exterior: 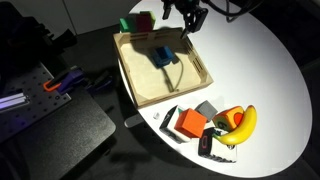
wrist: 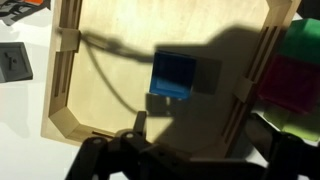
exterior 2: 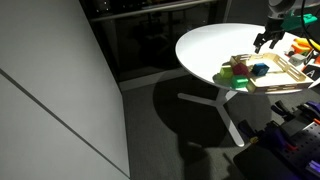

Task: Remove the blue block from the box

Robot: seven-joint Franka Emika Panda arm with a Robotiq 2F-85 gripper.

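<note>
Pincer [exterior: 191, 22]: jaws spread apart with nothing between them; it hangs over the box's far edge, upper middle of an exterior view.
Blue block [wrist: 173, 75]: flat on the box floor near its centre, apart from every rim, mid-frame in the wrist view.
Box [exterior: 127, 70]: light wood, on the white counter [exterior: 270, 90].
Outside the box: green block [exterior: 126, 23] and red block [exterior: 142, 20] just beyond its top corner.
Lower right: banana [exterior: 245, 122], orange block [exterior: 188, 123], grey block [exterior: 207, 108].
</note>
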